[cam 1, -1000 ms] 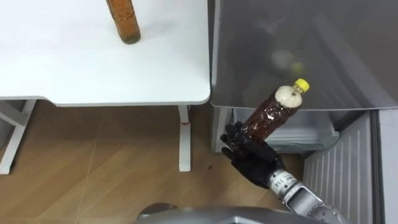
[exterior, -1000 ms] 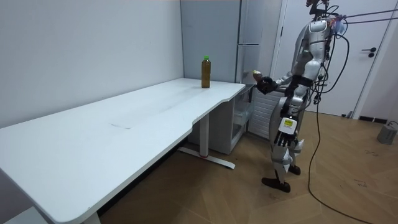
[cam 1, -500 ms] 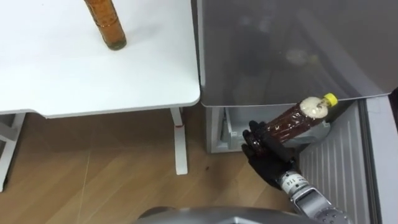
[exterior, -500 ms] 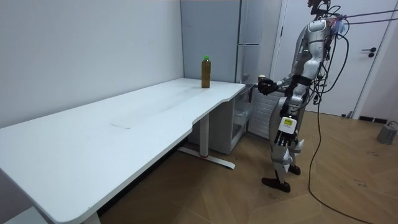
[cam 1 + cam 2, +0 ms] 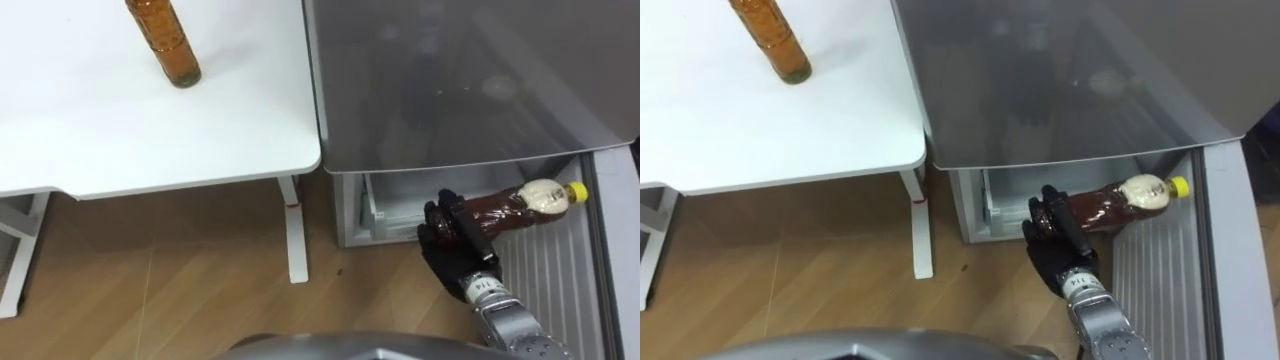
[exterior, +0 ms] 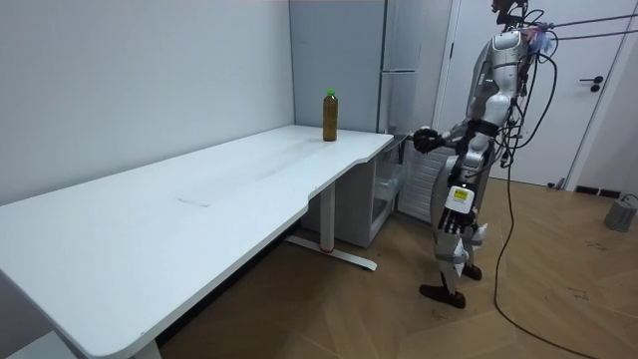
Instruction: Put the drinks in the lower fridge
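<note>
Right hand clamped on the lower end of the bottle, cap pointing away; probably full, stiff, slick, fairly heavy, so a mid-body grip looks steadier

Overall light: we see a bright, evenly lit room; in the room view the wall and the table both read pale.
Brightest area: in the eye views the tabletop is almost flat white.
Glare: we note a soft sheen on the grey fridge top, with dim, smeared reflections and one pale spot.
Shadows: a soft dark band lies on the floor under the table's edge; the lower fridge compartment sits in shade.
Amber bottle: light glows through it, and we see a faint shadow at its base.
Yellow-capped bottle: small highlights; the right hand round it is very dark.
</note>
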You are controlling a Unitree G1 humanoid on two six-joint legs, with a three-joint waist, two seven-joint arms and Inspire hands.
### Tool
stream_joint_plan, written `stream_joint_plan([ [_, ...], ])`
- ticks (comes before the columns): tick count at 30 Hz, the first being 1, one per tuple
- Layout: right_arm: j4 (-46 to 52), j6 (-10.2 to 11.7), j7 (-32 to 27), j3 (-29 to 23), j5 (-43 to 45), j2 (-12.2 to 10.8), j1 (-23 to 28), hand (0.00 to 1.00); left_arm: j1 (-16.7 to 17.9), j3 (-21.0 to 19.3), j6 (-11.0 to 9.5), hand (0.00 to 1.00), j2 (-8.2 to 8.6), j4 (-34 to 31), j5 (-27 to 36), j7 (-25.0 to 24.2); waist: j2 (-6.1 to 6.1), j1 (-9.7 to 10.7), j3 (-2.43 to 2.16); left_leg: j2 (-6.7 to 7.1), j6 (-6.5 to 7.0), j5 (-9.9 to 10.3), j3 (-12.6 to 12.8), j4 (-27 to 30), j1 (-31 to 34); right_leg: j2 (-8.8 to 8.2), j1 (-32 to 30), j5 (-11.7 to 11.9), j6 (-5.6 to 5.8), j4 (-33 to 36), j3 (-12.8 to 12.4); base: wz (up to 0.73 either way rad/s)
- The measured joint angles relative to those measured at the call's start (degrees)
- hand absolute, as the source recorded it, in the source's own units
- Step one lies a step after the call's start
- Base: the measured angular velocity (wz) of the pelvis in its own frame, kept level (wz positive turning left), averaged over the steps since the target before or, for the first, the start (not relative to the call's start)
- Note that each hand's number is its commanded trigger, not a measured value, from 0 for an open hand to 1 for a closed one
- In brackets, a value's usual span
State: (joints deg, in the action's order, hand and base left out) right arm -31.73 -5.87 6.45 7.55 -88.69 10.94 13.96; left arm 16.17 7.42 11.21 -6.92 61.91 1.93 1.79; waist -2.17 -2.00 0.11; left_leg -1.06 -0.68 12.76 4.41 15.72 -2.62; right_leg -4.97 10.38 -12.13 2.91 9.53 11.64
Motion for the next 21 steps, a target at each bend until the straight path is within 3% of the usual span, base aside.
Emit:
stream_joint_plan([
  [5, -3.48, -0.01, 0.00, -0.47, -0.27, -0.69, -1.52, 1.00, 1.12, -0.57, 0.09, 0.00, 0.04, -0.11, -0.35, -0.38, 0.14, 0.04, 0.02, 0.04, 0.01, -0.01, -0.07, 0.11, -0.07, -0.08, 0.04, -0.11, 0.11, -0.03, 0.16, 0.01],
  [9, -4.08, 0.05, 0.00, -2.22, -0.28, -2.02, -1.71, 1.00, 1.40, -0.59, 0.19, 0.00, -0.11, -0.20, -0.36, -1.64, 0.76, 0.07, 0.27, 0.44, 0.02, -0.02, -1.67, 0.75, -0.03, -0.28, 0.50, -0.37, 0.21, -0.10, 1.67, 0.17],
  [21, -8.48, 0.08, 0.00, -2.77, 0.30, -1.57, -4.20, 1.00, 2.19, -1.26, -0.75, 0.00, -0.89, -0.98, -0.41, -4.92, 1.23, 0.04, 0.42, 0.91, 0.33, 0.40, -3.13, 4.43, 4.07, -0.83, -1.29, -1.57, 0.34, 1.70, 4.74, 0.14],
])
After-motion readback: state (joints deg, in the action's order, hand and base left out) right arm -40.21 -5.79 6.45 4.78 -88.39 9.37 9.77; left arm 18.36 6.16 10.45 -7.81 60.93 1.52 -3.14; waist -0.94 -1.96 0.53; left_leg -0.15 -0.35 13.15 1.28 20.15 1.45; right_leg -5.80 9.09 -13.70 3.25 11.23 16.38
